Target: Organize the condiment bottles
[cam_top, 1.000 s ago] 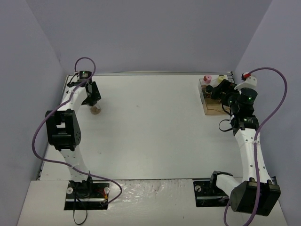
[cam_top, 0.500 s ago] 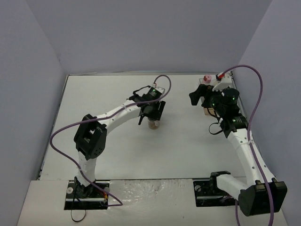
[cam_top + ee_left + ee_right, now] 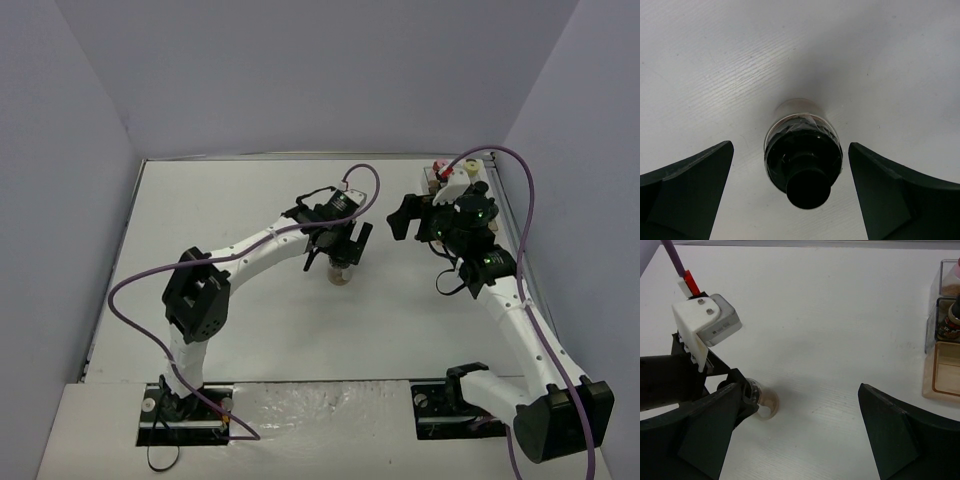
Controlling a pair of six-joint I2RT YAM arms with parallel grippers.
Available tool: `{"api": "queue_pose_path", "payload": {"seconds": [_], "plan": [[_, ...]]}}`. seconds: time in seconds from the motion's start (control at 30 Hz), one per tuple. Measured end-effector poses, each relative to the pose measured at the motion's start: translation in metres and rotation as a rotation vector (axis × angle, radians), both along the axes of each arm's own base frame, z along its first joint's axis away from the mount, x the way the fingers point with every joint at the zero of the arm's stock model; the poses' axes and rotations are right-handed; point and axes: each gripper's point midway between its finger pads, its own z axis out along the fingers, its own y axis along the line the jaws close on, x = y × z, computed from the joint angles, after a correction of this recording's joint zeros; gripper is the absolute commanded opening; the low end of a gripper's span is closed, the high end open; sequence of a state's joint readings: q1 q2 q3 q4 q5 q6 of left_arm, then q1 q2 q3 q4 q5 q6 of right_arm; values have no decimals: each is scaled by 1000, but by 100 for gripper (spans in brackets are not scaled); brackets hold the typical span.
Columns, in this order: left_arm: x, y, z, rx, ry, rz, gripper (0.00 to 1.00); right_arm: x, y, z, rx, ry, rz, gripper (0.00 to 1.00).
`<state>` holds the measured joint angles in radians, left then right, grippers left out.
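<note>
Straddling the one loose bottle (image 3: 802,167), left gripper (image 3: 791,145) gapes wide, having just let go of it; right gripper (image 3: 800,387) wide, empty; other bottles (image 3: 950,322) already stand in the tray (image 3: 946,374).

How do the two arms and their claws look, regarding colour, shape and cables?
The left arm and right arm have white links and black joint housings with small green lights. A purple cable loops along each. The left claw and right claw are black, with broad wedge-shaped fingers. The left wrist carries a white block with a red tag.
</note>
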<state>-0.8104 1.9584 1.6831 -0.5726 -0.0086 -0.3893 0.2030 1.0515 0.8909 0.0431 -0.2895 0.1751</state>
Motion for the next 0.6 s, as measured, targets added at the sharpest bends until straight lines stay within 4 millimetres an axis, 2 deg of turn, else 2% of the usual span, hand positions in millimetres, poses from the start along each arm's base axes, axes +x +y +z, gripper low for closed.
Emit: {"api": "queue_pose_path", "payload": {"seconds": [0.1,0.17,0.23,0.37,0.43,0.5,0.57,0.6], "plan": [[2,4,24,-39,-28,14,97,-2,3,0,-9,2,12,100],[5,11,51,-91,-65,35,97,-4,7,0,-17,1,30,100],[10,33,84,-149,-112,80,97,-8,16,2,-26,-3,63,100],[31,116,156,-245,-255,263,97,-16,45,2,-48,-10,162,100],[38,166,176,-259,-324,374,97,-19,61,-4,-69,-2,212,100],[37,221,185,-247,-381,499,97,-23,80,-16,-99,19,267,100],[25,254,179,-211,-396,570,97,-27,97,-34,-138,51,317,100],[17,264,174,-188,-402,588,97,-28,105,-44,-158,69,337,100]]}}
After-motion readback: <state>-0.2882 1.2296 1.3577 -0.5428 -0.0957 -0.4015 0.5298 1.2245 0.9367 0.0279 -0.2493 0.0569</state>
